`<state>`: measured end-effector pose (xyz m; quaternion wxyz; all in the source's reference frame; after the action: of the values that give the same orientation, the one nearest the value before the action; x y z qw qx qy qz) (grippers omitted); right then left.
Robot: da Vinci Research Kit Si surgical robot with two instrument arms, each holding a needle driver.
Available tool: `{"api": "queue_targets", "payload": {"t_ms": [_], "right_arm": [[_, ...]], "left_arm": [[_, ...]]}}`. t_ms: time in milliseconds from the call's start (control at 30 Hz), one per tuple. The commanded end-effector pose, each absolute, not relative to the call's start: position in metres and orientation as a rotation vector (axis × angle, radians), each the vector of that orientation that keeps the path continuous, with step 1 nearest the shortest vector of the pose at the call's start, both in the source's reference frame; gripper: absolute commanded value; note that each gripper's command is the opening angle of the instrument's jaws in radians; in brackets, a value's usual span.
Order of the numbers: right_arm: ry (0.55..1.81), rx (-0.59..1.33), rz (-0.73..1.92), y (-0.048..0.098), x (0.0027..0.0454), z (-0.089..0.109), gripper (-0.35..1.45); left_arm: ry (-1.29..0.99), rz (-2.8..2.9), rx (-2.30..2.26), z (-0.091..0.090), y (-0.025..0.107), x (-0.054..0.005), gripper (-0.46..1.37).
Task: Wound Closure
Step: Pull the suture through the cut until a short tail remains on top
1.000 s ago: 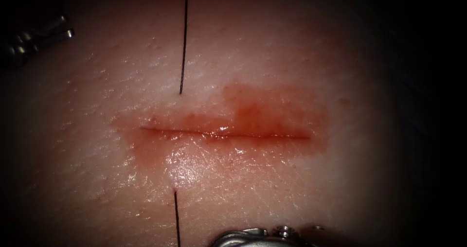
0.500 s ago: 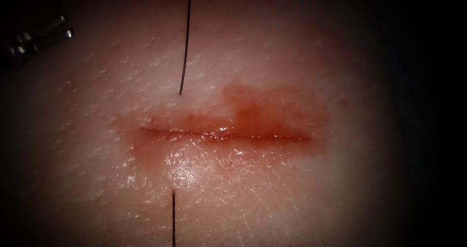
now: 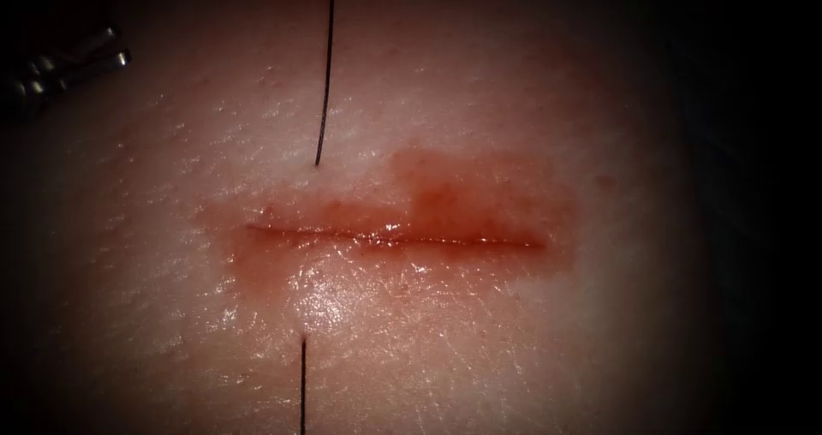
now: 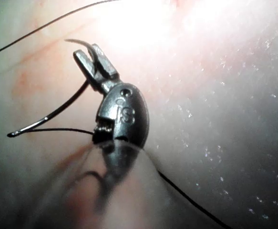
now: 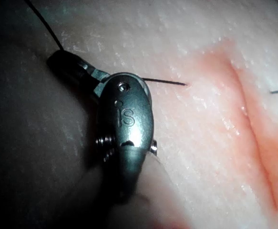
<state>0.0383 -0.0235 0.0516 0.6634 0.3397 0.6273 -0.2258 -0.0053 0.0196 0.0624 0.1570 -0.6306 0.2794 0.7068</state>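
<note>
Pale tissue [image 3: 531,332] is filling the background, glistening around a horizontal cut [image 3: 394,236] stained with red fluid [image 3: 479,197]. Nearest the endoscope, thread [image 3: 302,384] is entering the tissue below the cut's left portion; beyond the cut it is emerging and running upward. The right hand [image 5: 67,67] is lying near that near-side entry point beside the thread; whether it is open or closed cannot be told. Farthest, at the upper left, the left hand [image 3: 116,45] is clamping the curved needle [image 4: 57,112] close to its tip end, clear of the tissue. Judged risk: excess tension on the thread could tear the cut's edges; a loose grip could let the needle rotate.
</note>
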Motion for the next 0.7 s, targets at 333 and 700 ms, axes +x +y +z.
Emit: {"api": "queue_targets", "payload": {"t_ms": [333,700], "right_arm": [[1.451,0.642,-0.244,-0.018,0.0352,0.051,1.35],[1.496,0.47,-0.17,-0.012,0.0308,0.051,1.26]], "left_arm": [[0.795,2.027,-1.807,0.062,0.02,-0.0053,-0.35],[0.796,2.027,-1.808,0.062,0.02,-0.0053,-0.35]]}}
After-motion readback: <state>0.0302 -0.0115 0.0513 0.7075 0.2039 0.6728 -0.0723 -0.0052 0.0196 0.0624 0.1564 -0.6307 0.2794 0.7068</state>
